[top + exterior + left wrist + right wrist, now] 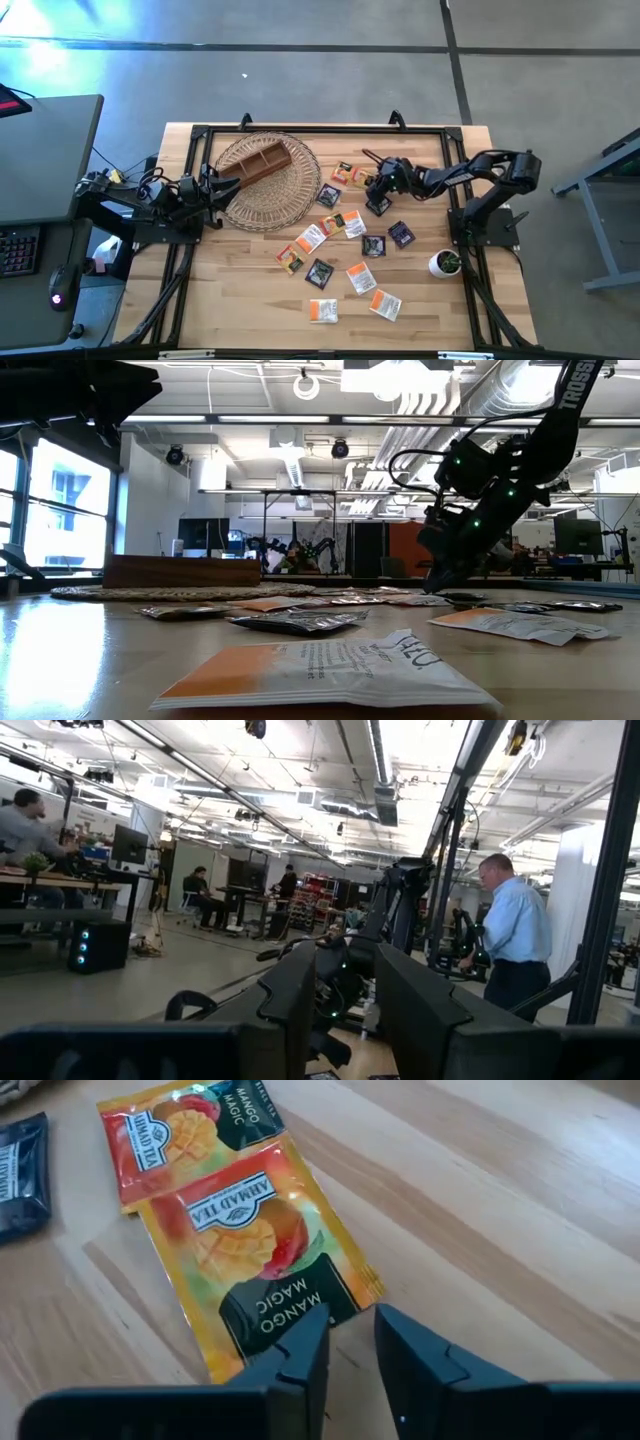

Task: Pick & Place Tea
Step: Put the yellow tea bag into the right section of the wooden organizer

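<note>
High view: the flat square foil-paper tea sachets (345, 250) lie scattered on the pale wooden table (250, 290), beside the round wicker mat (275, 195) carrying the brown wooden divided box (262, 162). The right gripper (378, 183) reaches over the sachets on the far side of the scatter from the mat; the left gripper (212, 190) waits at the mat's edge, its fingers slightly apart.

Low view: the right gripper (445, 575) hangs close to the table; sachets lie nearly flush, offering little edge.

Left wrist view: fingers (290, 995) stand slightly apart, empty, facing the room and people.

Right wrist view: shows the target, an orange "Mango Magic" sachet (255, 1245) overlapping a second (175, 1130). The right gripper (350, 1350) is narrowly parted, empty, at its corner. Judged light, thin, slippery, crushable; pinch an edge.
</note>
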Motion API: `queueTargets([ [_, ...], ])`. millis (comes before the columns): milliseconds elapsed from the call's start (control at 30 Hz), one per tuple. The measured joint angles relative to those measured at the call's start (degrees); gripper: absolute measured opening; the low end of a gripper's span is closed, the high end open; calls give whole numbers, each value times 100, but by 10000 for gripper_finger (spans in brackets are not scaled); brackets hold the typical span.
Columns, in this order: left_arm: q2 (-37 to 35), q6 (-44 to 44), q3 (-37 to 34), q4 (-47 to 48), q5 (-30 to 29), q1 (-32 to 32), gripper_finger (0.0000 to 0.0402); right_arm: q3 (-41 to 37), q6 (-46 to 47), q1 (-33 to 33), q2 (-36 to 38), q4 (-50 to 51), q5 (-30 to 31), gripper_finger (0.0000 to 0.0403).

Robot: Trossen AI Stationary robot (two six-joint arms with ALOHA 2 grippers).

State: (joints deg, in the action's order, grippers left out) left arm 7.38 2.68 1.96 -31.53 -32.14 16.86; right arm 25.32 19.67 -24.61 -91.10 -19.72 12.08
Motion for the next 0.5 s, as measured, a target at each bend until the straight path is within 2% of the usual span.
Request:
queueTargets([
  [200, 0, -22, 0, -1, 2, 0, 108, 2, -64, -215, -3, -94, -99, 73],
  [333, 34, -195, 2, 229, 79, 1, 108, 2, -64, -375, -3, -106, -473, 91],
  [500, 592, -534, 2, 102, -187, -2, 108, 2, -68, -443, -1, -133, -628, 110],
])
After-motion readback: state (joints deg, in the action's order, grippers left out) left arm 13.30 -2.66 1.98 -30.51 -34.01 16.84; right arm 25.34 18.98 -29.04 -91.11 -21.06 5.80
